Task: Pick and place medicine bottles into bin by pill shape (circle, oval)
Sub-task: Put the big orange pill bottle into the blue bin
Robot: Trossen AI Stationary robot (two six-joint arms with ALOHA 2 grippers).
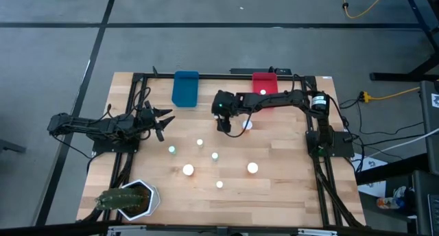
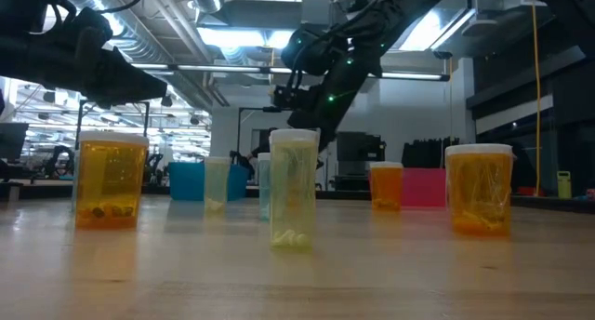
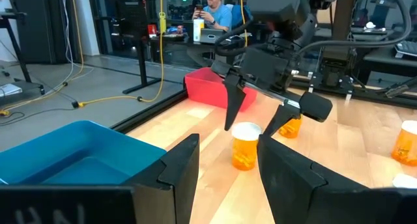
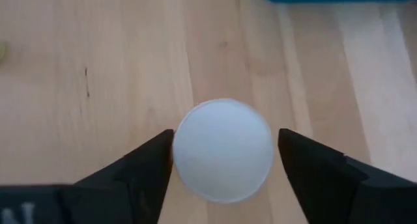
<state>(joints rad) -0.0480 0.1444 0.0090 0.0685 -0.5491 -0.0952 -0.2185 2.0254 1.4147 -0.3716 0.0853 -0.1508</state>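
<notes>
High view shows a wooden table (image 1: 288, 195) with a blue bin (image 1: 185, 88) and a red bin (image 1: 264, 85) at its far edge. I take the blue bin as the landmark for all places.

The right gripper (image 1: 224, 123) is stretched across the table and hangs just to the right of the blue bin and a little nearer to the front edge. Right wrist view looks straight down between its two dark fingers (image 4: 140, 165), which stand apart, one on each side of a round white cap (image 4: 223, 150). This cap belongs to a medicine bottle (image 3: 245, 146) that stands upright on the wood. There is a gap between the cap and the other finger; on this side I cannot tell if the finger touches it. In the left wrist view the same amber bottle stands under the right gripper, between the blue bin and the red bin.

The left gripper (image 1: 159, 119) waits just in front of the blue bin, toward its left, with its fingers open and holding nothing.

Other medicine bottles (image 1: 188, 170) stand scattered on the table well in front of the blue bin, toward the middle. One white cap (image 1: 263, 92) shows in the red bin. A green plant (image 1: 125, 198) in a white pot stands far from the blue bin, at the front left corner.
</notes>
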